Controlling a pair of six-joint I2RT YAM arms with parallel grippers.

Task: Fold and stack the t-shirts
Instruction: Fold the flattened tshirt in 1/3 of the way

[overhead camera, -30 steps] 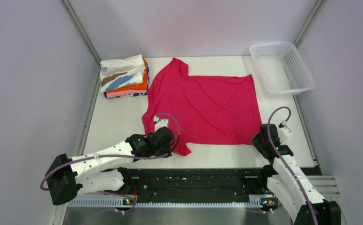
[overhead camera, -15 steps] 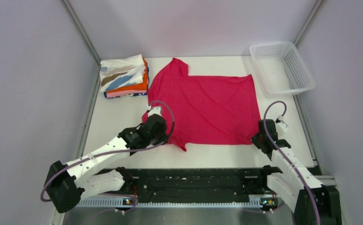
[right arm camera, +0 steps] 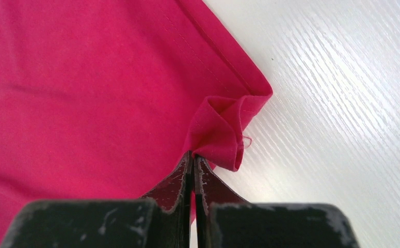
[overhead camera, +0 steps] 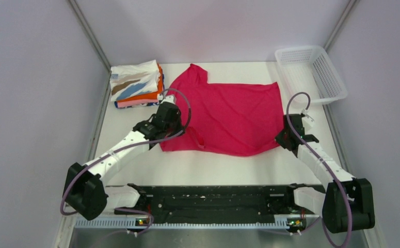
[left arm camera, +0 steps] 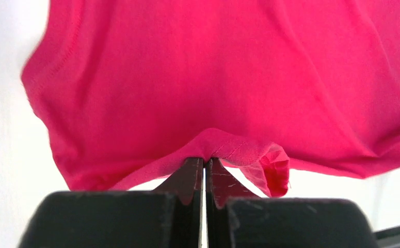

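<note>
On the white surface (overhead camera: 228, 168), between the two arms, I see the plain magenta-red cloth t-shirt (overhead camera: 228, 116) spread mostly flat. Its collar end points toward the far left, and its near edge is held up by both grippers.

1. Left arm: the left gripper (left arm camera: 204, 163) sits at the left side of the t-shirt, near the sleeve. In the wrist view both jaws are pressed together, with a small pinch of stitched hem clamped between the tips. A short bunched flap of cloth hangs to the right of the tips.
2. Right arm: the right gripper (right arm camera: 192, 157) sits at the right side of the t-shirt, at its near corner. I see the jaws closed tight on that corner, which folds into a small crumpled peak above the tips. The straight hem runs away from it toward the top of the wrist view, with bare surface to its right.
3. Stack of folded t-shirts (overhead camera: 136, 85): it rests at the far left corner, just beside the collar end. The top one is white with tan and blue streaks. Orange, pink and dark blue layers show beneath it.
4. White plastic mesh basket (overhead camera: 328, 77): it stands at the far right corner, apart from the t-shirt.
</note>
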